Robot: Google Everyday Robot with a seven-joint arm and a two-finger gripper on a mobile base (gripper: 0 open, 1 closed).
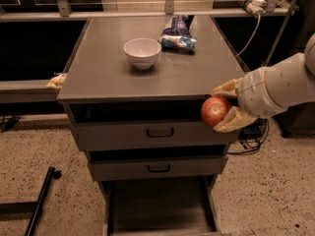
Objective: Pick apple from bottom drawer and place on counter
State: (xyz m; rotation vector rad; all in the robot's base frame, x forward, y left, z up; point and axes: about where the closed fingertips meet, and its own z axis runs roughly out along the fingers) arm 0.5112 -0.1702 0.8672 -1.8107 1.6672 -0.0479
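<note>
**Hand** (220, 108): 2-finger, tan pads, clenched on apple (214, 111). One finger (227, 88) sits above the fruit, the other below. Posn: in air off front-right corner of bench (106, 75), just above top-surface level, in front of rt end of upper drawer (147, 134).

**Apple**: small, round, red-orange w/ paler patch.
- Judged light and firm, w/ smooth waxy skin, so apt to squirt out if pinched off-centre.
- Bruises if squeezed hard or dropped.
- Best hold is across widest part, pads opposite each other. Present grip looks near that.
- Likely to roll when set down, so release should be low and gentle.

**Arm** (278, 85): white padded sleeve, enters from the rt.

**Bench**: grey metal top. Carries white bowl (142, 52) centre-rear and snack bag (177, 38) behind it to the rt. Bare area at front-right, nearest the hand.

**Middle drawer** (157, 170): grey, black handle.

**Bottom drawer** (157, 205): pulled open, flat floor visible, nothing seen in it.

**Status (judged)**: pick done, placing on bench not yet done. Next move needs travel inward, clear of bowl.
</note>
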